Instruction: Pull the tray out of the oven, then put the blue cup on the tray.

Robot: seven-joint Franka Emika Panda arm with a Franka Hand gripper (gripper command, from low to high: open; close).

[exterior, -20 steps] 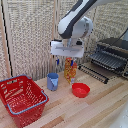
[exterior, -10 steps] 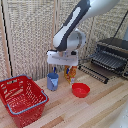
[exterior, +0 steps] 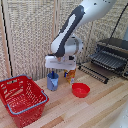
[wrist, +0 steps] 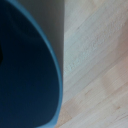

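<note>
Exterior view: pincer (exterior: 53,73) at unlabelled blue cup (exterior: 52,82).

The blue cup (exterior: 52,81) stands upright on the wooden table, towards the exterior view's left and well apart from the oven (exterior: 112,55). It is small and light blue; its upper part is in view below the arm. In the wrist view its curved rim (wrist: 54,75) fills much of the picture, the inside dark (no contents can be made out). The oven, black and silver, sits at the exterior view's right with its barred door let down. The tray (exterior: 109,59), a dark rack of parallel bars, reaches forward out of the oven's mouth
</note>
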